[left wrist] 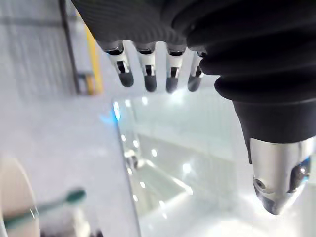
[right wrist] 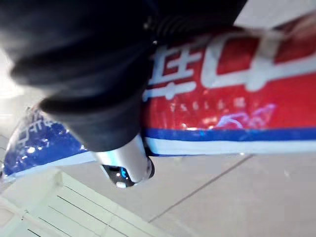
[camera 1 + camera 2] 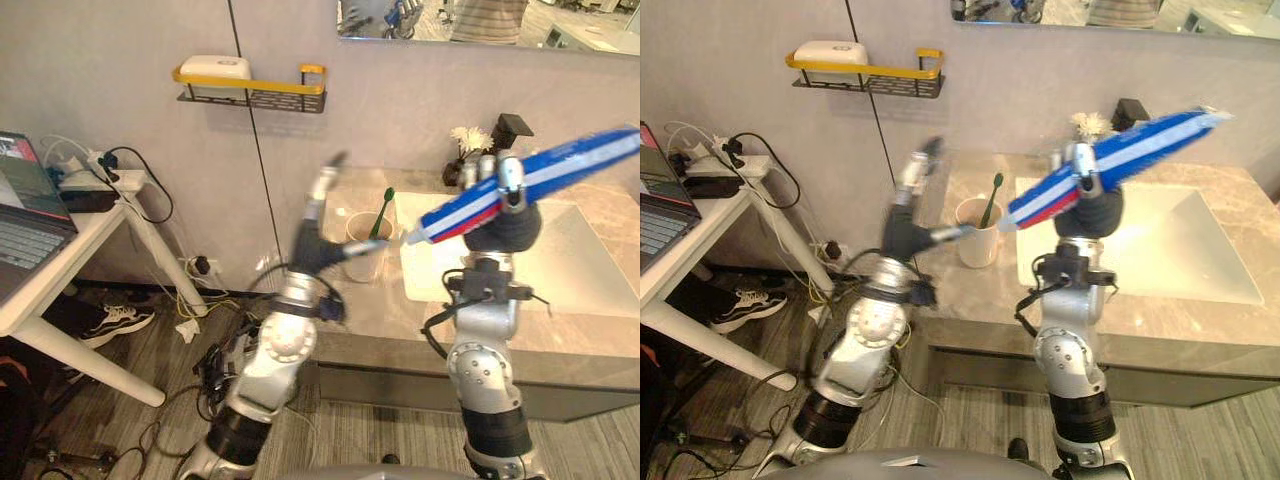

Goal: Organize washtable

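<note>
Toothpaste tube (image 3: 565, 168) gripped aloft in right hand (image 3: 505, 222); left hand (image 3: 314, 238), fingers straight, empty, just beside cup (image 3: 364, 256) with toothbrush (image 3: 383, 210) near left edge of counter (image 3: 400, 320).

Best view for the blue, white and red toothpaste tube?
Right eye view: whole blue, white and red toothpaste tube, cap to crimp, in right hand. Left eye view crops its far end; right wrist view, a close stretch.

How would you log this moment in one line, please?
left robot hand: open, by cup | cup: on counter, green toothbrush inside | right robot hand: gripping toothpaste tube, held aloft, cap toward cup
</note>
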Tool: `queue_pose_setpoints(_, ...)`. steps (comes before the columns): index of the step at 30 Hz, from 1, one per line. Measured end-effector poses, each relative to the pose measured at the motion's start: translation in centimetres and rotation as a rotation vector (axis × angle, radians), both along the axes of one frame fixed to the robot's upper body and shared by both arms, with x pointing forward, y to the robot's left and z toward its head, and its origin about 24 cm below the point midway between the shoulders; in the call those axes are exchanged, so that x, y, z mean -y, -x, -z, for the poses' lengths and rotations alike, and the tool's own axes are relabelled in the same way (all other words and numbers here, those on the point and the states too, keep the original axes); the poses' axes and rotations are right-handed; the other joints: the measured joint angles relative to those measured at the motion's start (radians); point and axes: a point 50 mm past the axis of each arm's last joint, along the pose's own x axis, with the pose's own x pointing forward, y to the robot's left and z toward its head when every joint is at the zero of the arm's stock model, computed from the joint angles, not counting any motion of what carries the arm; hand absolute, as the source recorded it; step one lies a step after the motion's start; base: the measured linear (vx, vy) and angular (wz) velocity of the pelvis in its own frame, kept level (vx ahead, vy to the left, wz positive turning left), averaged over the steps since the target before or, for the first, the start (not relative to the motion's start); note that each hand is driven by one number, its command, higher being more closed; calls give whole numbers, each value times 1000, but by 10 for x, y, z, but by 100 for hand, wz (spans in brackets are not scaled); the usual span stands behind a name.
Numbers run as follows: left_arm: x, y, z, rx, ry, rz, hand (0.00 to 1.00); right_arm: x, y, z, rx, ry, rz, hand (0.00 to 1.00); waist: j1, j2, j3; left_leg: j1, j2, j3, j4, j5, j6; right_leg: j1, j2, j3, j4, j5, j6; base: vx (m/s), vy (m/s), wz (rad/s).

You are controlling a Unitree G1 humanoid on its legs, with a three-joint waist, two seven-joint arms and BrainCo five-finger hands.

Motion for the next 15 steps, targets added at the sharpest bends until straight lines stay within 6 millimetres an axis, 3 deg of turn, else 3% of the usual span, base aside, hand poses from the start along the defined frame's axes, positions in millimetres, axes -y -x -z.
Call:
queue_pose_setpoints(9, -44, 16, -7, 47, 63, -209, 0, 16, 2, 6, -32, -11, 71, 100, 2, -1, 1, -1, 0, -2, -2, 0, 0, 1, -1, -3, 0, -1, 0, 0, 0, 0)
queue_pose_setpoints(15, -77, 27, 11, -33, 51, -362, 0, 28, 3, 7, -42, -5, 123, 100, 3, -5, 4, -1, 0, -3, -7, 0, 0, -1, -1, -5, 0, -4, 1, 0, 0, 0)
